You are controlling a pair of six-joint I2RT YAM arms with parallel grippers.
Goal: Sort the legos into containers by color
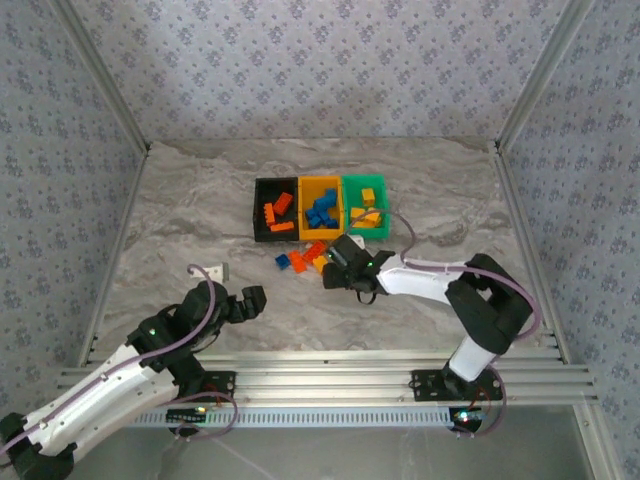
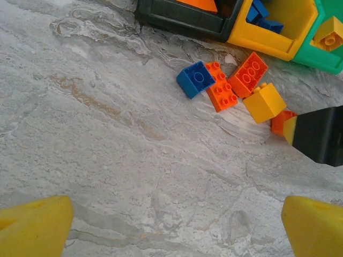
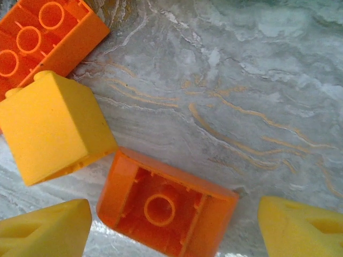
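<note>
Three joined containers stand mid-table: black (image 1: 258,210) with red-orange legos, yellow-orange (image 1: 302,205) with blue ones, green (image 1: 385,205) with yellow ones. Loose legos (image 1: 300,257) lie just in front of them. My right gripper (image 1: 335,272) is down at this pile, open. In the right wrist view an upside-down orange brick (image 3: 166,209) lies on the table between its yellow fingertips (image 3: 45,230), with a gap on the right side. A yellow brick (image 3: 53,126) and a red-orange brick (image 3: 43,37) lie just beyond. My left gripper (image 2: 174,230) stands open over bare table.
The left wrist view has a blue brick (image 2: 195,79), three red-orange bricks (image 2: 222,85), a yellow brick (image 2: 264,101) and the right gripper's black finger (image 2: 316,134). A small pale camera mount sits on the left gripper. Metal frame posts edge the table.
</note>
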